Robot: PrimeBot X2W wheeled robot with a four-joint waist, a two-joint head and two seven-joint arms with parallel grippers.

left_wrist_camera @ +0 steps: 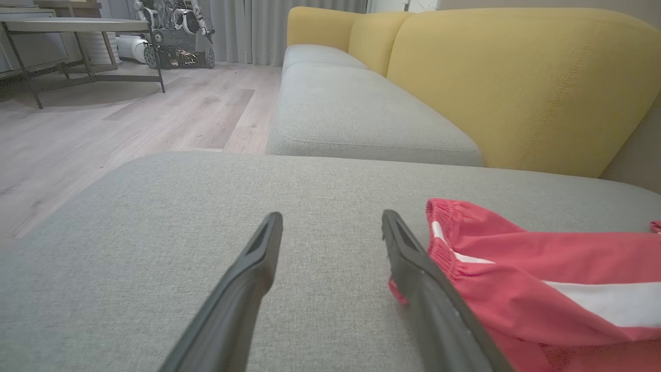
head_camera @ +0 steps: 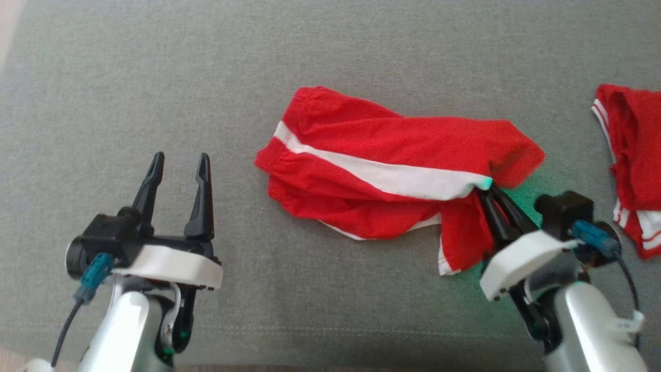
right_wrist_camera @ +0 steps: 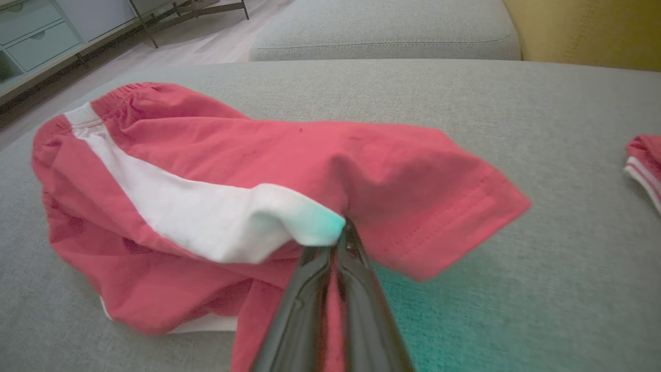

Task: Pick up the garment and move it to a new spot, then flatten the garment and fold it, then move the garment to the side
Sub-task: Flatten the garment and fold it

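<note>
The shorts (head_camera: 392,155) were limp matt cloth, red with a white stripe, creased and gathered at the waistband. The cushion (head_camera: 155,77) under them was coarse grey weave. The left gripper (head_camera: 181,159) had matt dark plastic fingers (left_wrist_camera: 242,289) and a smooth white shell. The floor (left_wrist_camera: 103,129) was pale wood with a faint sheen.

My right gripper (right_wrist_camera: 338,240) pinches the red garment (right_wrist_camera: 289,170) at its hem beside the white stripe (right_wrist_camera: 206,214), on the grey cushion (right_wrist_camera: 516,310).
</note>
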